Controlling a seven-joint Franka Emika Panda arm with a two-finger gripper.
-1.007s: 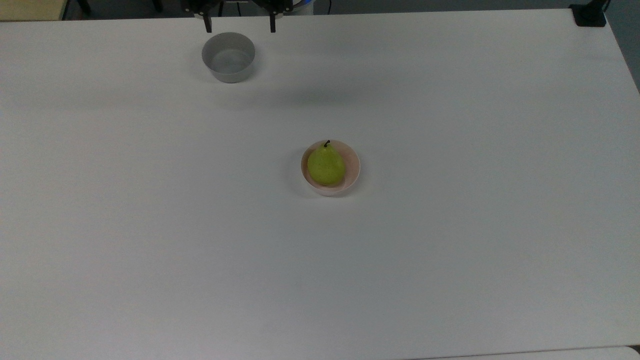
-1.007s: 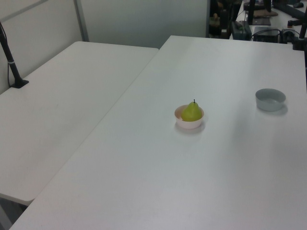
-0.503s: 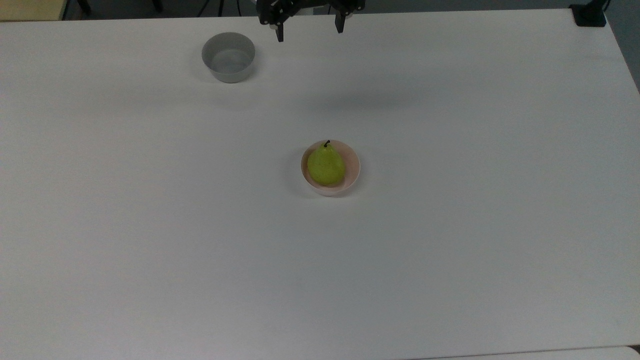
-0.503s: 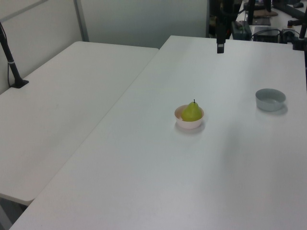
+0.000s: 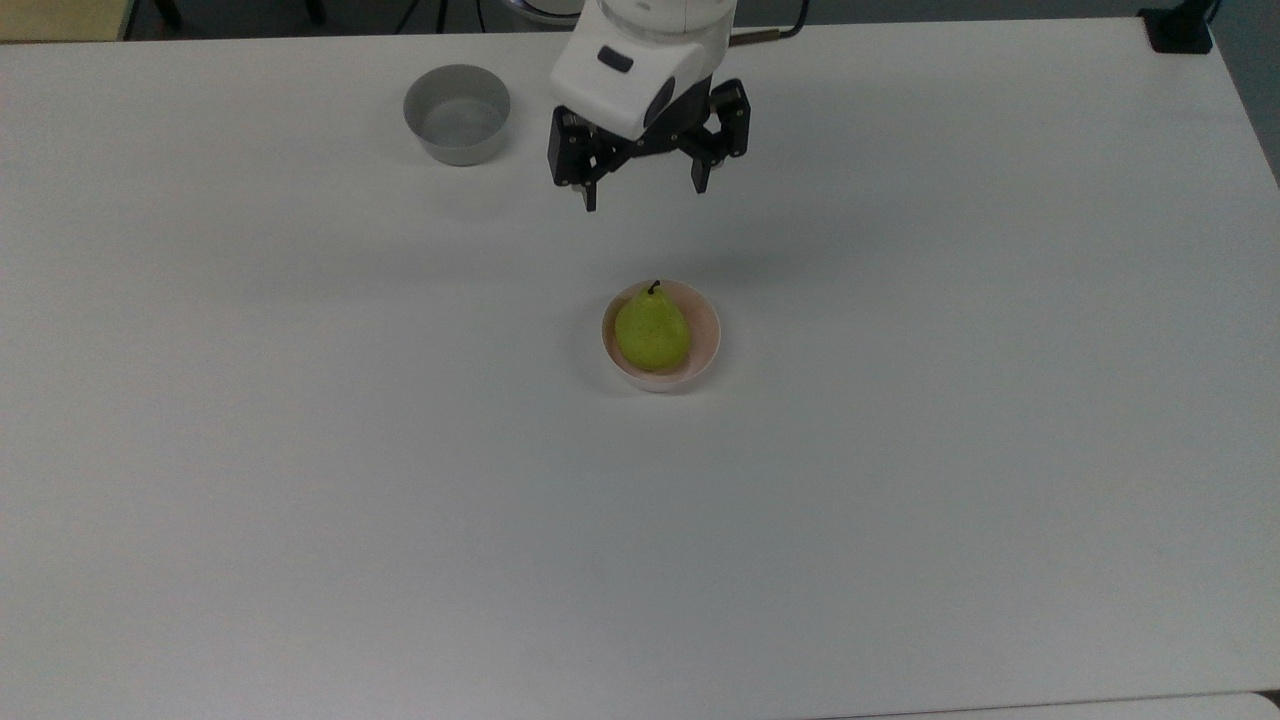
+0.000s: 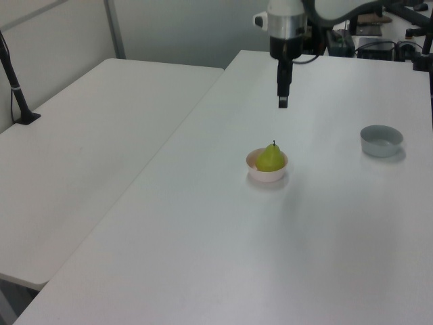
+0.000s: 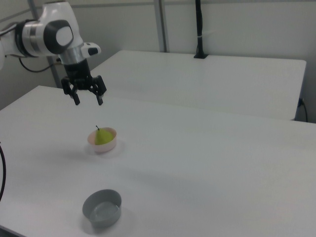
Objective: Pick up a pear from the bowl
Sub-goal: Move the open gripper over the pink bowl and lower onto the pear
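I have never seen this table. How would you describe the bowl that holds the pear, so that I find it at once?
On the large white table, look near the middle, just below the open gripper in the top view. There sits a small round pale pink bowl with a yellow-green pear standing inside. The other bowl, the grey bowl near the top view's upper edge, is of similar size and empty.

Yellow-green pear [image 5: 652,332], stem up, upright inside pale pink bowl [image 5: 704,345], mid-table.
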